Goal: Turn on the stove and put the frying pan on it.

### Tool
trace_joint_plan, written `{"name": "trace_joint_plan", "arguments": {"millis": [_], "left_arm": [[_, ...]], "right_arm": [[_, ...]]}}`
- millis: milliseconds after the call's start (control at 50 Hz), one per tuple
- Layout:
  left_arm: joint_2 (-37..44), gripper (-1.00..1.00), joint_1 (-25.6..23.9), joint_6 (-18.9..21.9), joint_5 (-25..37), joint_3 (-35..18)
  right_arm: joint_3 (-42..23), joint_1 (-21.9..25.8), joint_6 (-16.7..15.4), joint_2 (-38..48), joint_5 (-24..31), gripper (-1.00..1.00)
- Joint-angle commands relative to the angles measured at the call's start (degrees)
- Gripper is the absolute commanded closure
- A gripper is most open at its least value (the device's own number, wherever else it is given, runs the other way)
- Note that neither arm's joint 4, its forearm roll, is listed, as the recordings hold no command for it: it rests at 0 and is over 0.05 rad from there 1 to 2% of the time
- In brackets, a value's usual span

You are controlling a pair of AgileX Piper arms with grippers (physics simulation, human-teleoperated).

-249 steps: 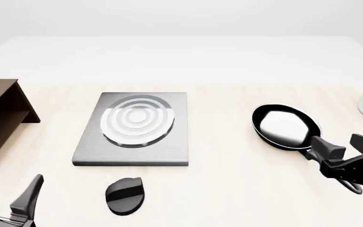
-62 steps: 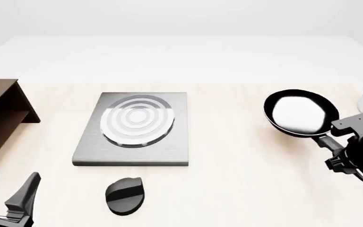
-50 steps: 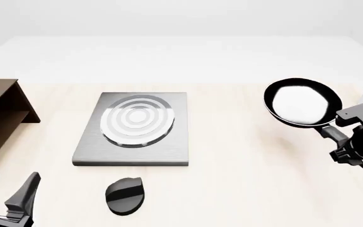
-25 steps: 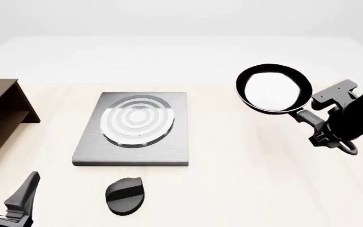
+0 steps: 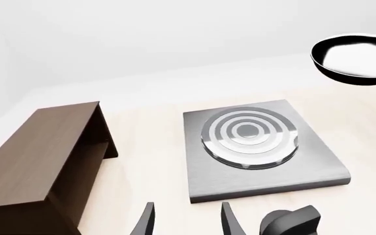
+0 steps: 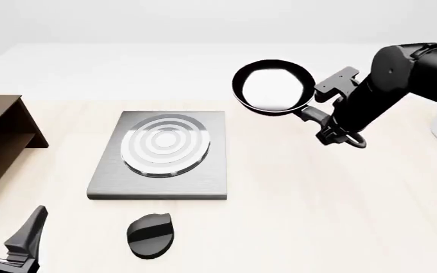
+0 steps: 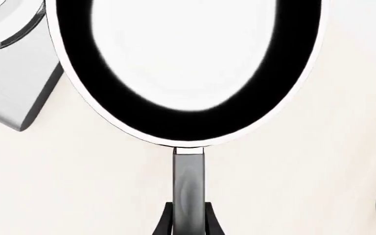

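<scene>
Black frying pan (image 6: 272, 86), one stove (image 6: 160, 156), one knob (image 6: 150, 234), two end effectors.

Frying pan (image 6: 273, 86): black, inside glossy, reflected white. Handle (image 7: 189, 181) showed a grey sheen. Stove (image 6: 160, 155): brushed grey metal plate, polished silver rings. Knob (image 6: 151, 234): matt black. Shelf (image 5: 41, 159): dark brown wood. Table (image 6: 295, 199): pale, smooth wood look.

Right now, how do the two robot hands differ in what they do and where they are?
The right hand grips the frying pan by its handle, raised above the table; the left hand is open and holds nothing. The right hand is beyond the stove, to its right; the left hand sits near the front left edge. Both are black.
</scene>
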Motion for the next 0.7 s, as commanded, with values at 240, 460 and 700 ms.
{"name": "trace_joint_plan", "arguments": {"millis": [240, 460, 700], "left_arm": [[0.0, -1.00, -0.1, -0.9, 0.3, 0.1], [0.0, -1.00, 0.0, -0.7, 0.2, 0.1], [0.0, -1.00, -0.1, -0.7, 0.2, 0.1]], "right_arm": [[-13.3, 10.7, 2.5, 8.0, 3.1, 1.00], [-15.6, 15.1, 3.7, 10.4, 3.3, 1.00], [-16.4, 19.7, 5.0, 12.2, 2.9, 1.00]]}}
